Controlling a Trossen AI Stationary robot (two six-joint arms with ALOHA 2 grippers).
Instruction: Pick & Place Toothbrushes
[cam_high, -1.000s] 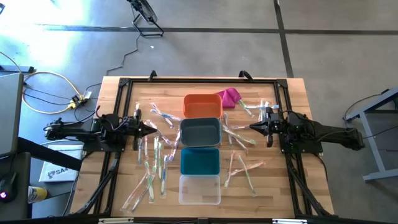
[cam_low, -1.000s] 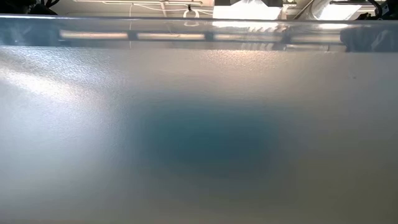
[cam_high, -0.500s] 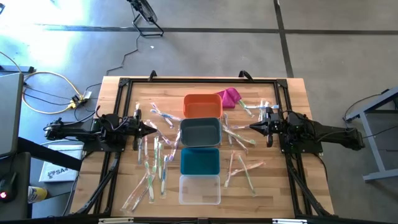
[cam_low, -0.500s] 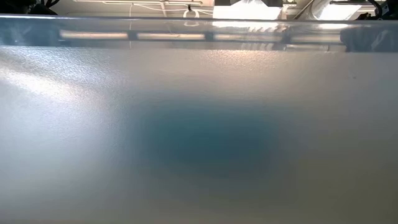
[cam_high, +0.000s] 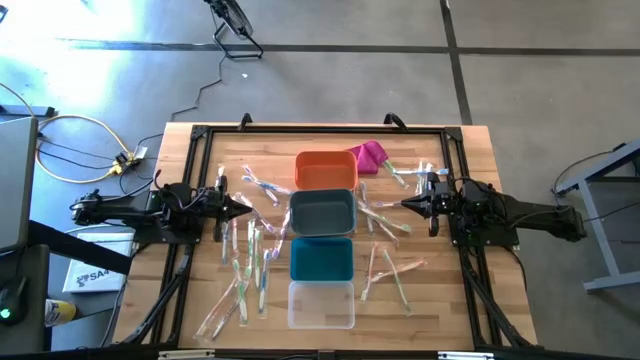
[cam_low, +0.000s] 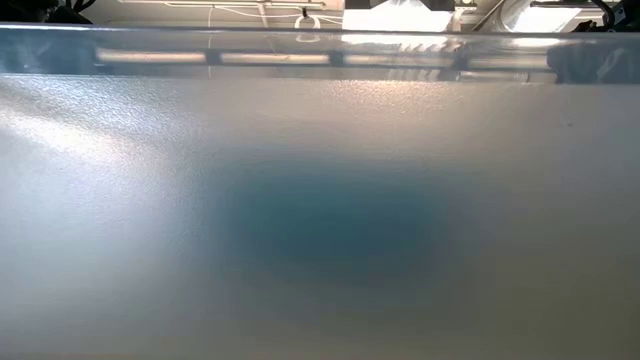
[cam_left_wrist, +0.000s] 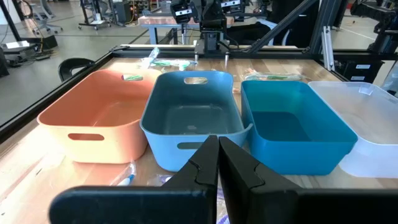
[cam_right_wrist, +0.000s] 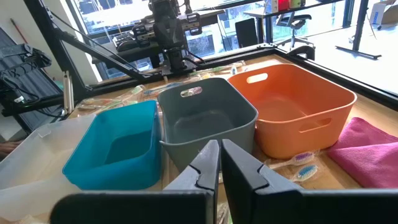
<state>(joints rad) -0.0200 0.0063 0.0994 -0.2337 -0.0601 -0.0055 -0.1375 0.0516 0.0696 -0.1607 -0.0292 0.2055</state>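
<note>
High view: the left gripper (cam_high: 246, 207) and the right gripper (cam_high: 405, 205) face each other across a row of four bins (cam_high: 322, 214), both with fingers pressed together and holding nothing. The toothbrushes (cam_high: 250, 262) lie scattered on the table (cam_high: 180, 140) beneath and just ahead of each gripper, none inside the bins.

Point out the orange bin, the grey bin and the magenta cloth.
orange bin (cam_high: 325, 170), high view, bare floor inside it.
grey bin (cam_high: 322, 213), high view, bare floor inside it.
magenta cloth (cam_high: 371, 155), high view, middle of the lump.
</note>
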